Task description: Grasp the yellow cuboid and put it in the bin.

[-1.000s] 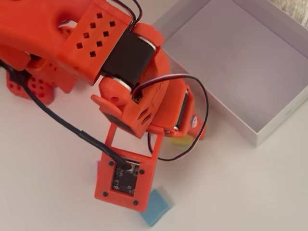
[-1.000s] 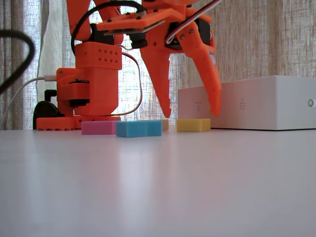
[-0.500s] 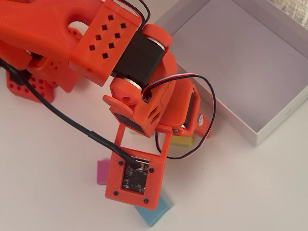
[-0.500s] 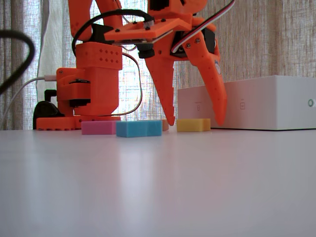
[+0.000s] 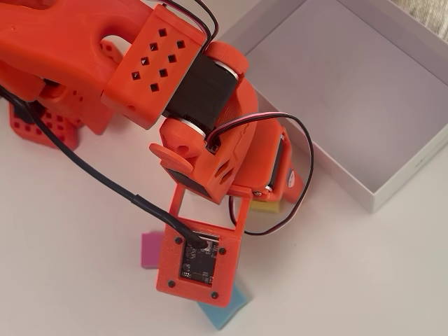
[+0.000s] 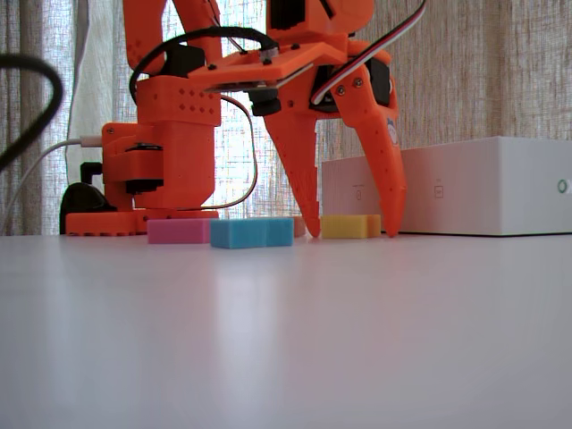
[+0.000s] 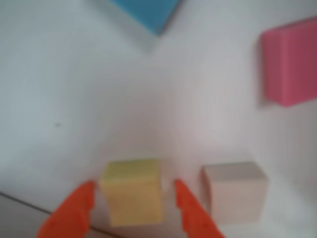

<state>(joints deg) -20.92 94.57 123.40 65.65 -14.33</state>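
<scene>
**Claw straddles the yellow block, ready to close**

The tabletop (image 6: 286, 340) is white and mostly bare. On its right in the fixed view stands the bin (image 6: 465, 183), a low white box, empty as far as the overhead view (image 5: 364, 91) shows. The orange arm (image 5: 133, 63) reaches down just left of it. Its claw (image 6: 353, 234) is spread wide, tips down at the tabletop, one finger on each side of the yellow cuboid (image 7: 132, 191), which lies flat just left of the bin. A beige block (image 7: 235, 191) sits just right of it in the wrist view; pink (image 6: 179, 231) and blue (image 6: 252, 232) blocks lie farther up.

The grasp is in hand. Next, likely: close squarely on the cuboid without nudging the beige block, then lift over the bin's wall.
</scene>
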